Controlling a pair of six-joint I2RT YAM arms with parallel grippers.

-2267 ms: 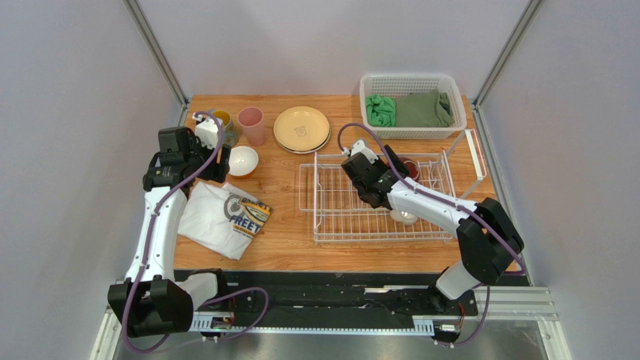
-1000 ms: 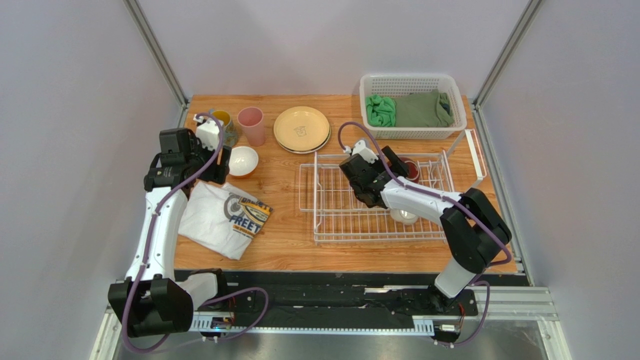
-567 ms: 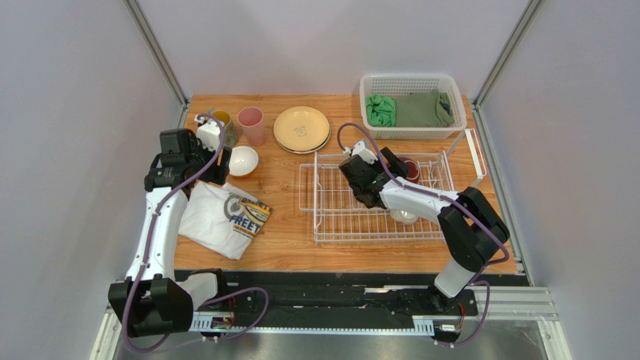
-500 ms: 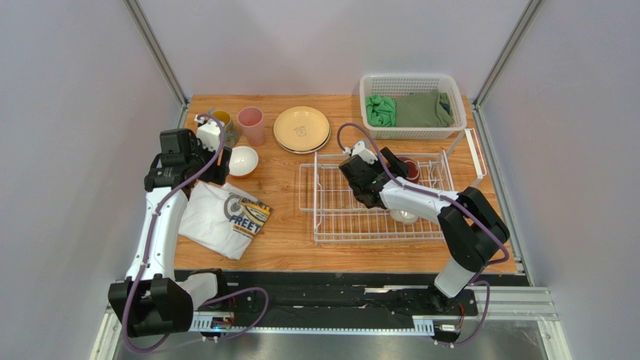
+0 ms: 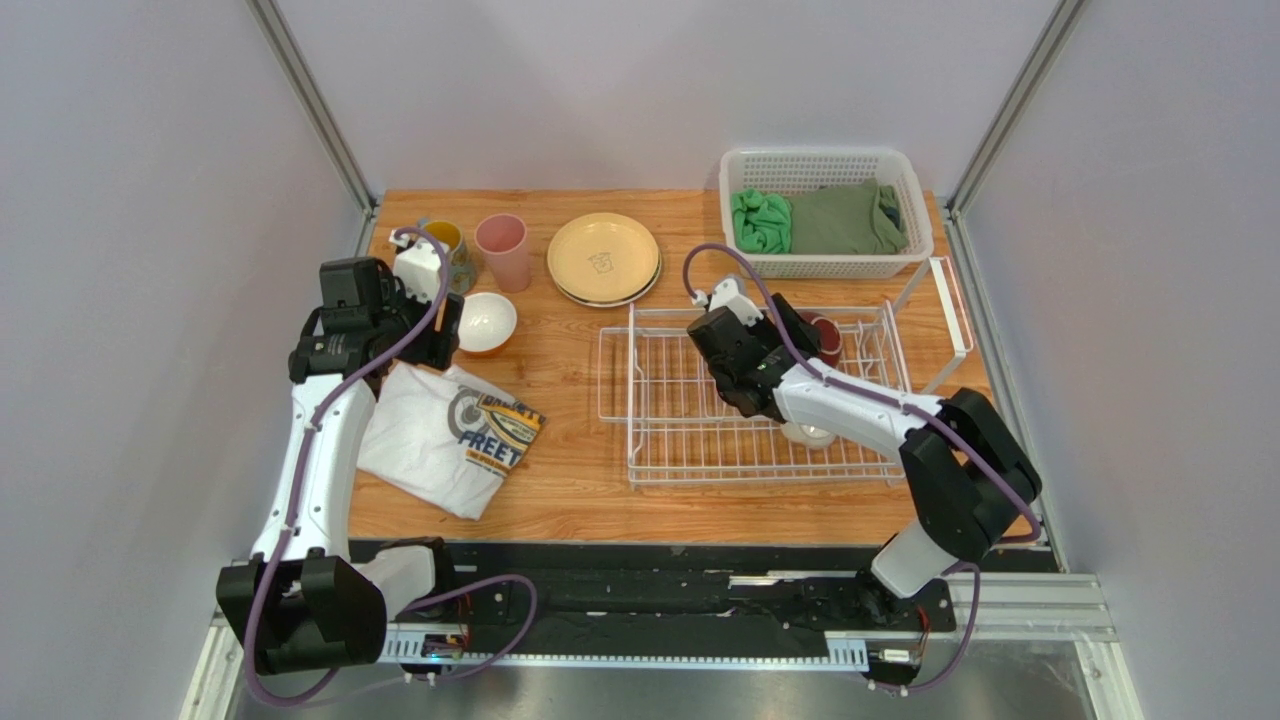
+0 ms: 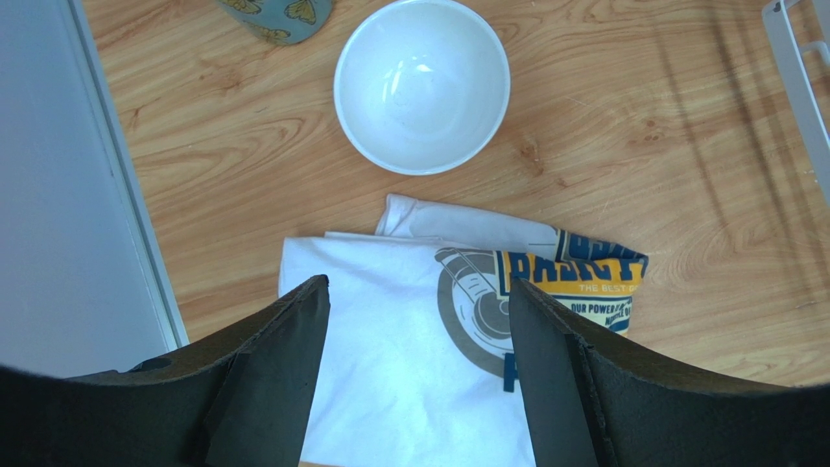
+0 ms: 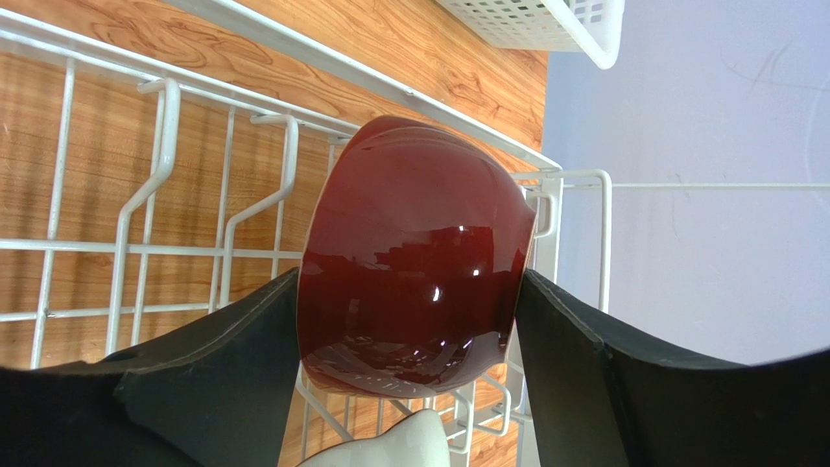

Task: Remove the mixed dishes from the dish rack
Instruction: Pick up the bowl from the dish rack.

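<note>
The glossy dark red bowl (image 7: 414,258) leans tipped on its side against the dish rack's (image 5: 706,435) far rail. The right gripper's (image 7: 407,280) jaws flank it closely, grip unclear; the left gripper (image 6: 419,292) hangs open above the T-shirt (image 6: 390,350)

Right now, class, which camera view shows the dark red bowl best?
The right wrist view: the dark red bowl fills the frame, glossy, held between the fingers of the right gripper in the dish rack. The top external view shows only a red sliver behind that gripper; the left wrist view shows none of it.

Wooden table (image 5: 571,450) between plain, seemingly grey walls (image 5: 135,225).
</note>
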